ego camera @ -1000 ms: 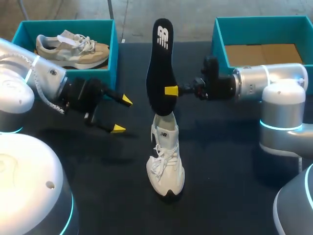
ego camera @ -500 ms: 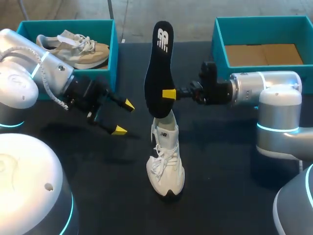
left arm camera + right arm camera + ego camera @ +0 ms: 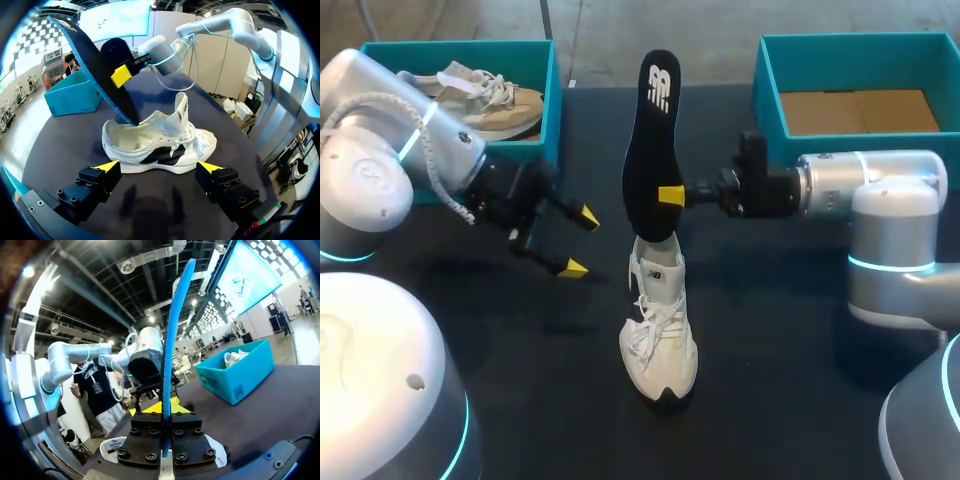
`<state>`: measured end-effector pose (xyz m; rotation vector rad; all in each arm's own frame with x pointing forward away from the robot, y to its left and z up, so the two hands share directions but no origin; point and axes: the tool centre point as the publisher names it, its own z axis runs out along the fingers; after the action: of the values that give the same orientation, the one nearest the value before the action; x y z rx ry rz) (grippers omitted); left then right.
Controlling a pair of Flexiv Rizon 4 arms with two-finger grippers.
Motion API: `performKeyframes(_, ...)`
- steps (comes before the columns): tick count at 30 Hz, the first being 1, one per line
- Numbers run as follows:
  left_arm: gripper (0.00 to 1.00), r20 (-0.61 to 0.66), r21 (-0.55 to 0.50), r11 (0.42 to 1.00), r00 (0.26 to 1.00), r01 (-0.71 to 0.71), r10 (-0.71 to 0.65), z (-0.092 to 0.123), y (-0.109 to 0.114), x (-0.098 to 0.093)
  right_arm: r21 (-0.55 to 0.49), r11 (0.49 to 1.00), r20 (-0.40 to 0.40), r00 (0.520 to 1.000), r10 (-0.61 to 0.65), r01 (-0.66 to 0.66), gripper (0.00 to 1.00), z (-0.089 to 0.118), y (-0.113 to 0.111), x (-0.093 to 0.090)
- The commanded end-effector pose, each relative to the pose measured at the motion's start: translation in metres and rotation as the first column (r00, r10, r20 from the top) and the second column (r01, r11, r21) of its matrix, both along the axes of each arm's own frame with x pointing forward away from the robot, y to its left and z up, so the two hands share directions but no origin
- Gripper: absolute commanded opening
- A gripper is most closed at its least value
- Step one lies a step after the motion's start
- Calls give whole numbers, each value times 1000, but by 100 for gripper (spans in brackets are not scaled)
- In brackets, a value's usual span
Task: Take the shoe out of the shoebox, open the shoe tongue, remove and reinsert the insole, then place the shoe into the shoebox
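A white shoe (image 3: 658,335) stands upright on the black table, toe toward the front edge. A black insole (image 3: 652,140) stands nearly on end above it, with its lower end at the shoe's opening. My right gripper (image 3: 670,195) is shut on the insole's edge from the right. In the right wrist view the insole's blue edge (image 3: 172,340) rises from between the shut fingers (image 3: 165,407). My left gripper (image 3: 580,241) hangs open left of the shoe. In the left wrist view the shoe (image 3: 160,147) lies just ahead of its spread tips (image 3: 159,167), with the insole (image 3: 95,70) above the heel.
A teal shoebox (image 3: 552,120) at the back left holds a beige shoe (image 3: 470,100). A second teal shoebox (image 3: 770,95) at the back right shows a bare cardboard floor. Black tabletop (image 3: 770,380) surrounds the shoe at the front.
My left arm has swung a little to the right, bringing its open gripper closer to the shoe. The insole has shifted slightly along with my right gripper.
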<state>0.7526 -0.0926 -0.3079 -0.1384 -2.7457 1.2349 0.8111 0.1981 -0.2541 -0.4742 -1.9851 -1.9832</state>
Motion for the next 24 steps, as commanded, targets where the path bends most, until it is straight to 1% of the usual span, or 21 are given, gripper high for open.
performKeyframes(1,100,1,13,1000,1000,2,-2,0,-5,0,1,1000,-1,1000,-21,21,0,-7,-7,-2)
performKeyframes(5,100,13,22,1000,1000,-1,1,-3,-11,3,1,999,-4,999,-32,32,0,-15,-12,1)
performKeyframes(12,100,39,35,999,999,-26,25,-11,-20,8,-4,999,-1,999,-42,42,0,-21,-14,2)
performKeyframes(18,100,71,49,997,996,-66,62,-22,-23,17,0,999,2,999,-53,53,0,-23,-12,1)
performKeyframes(24,100,65,37,997,996,-69,67,-27,-30,23,-5,999,-11,999,-49,49,0,-28,-5,1)
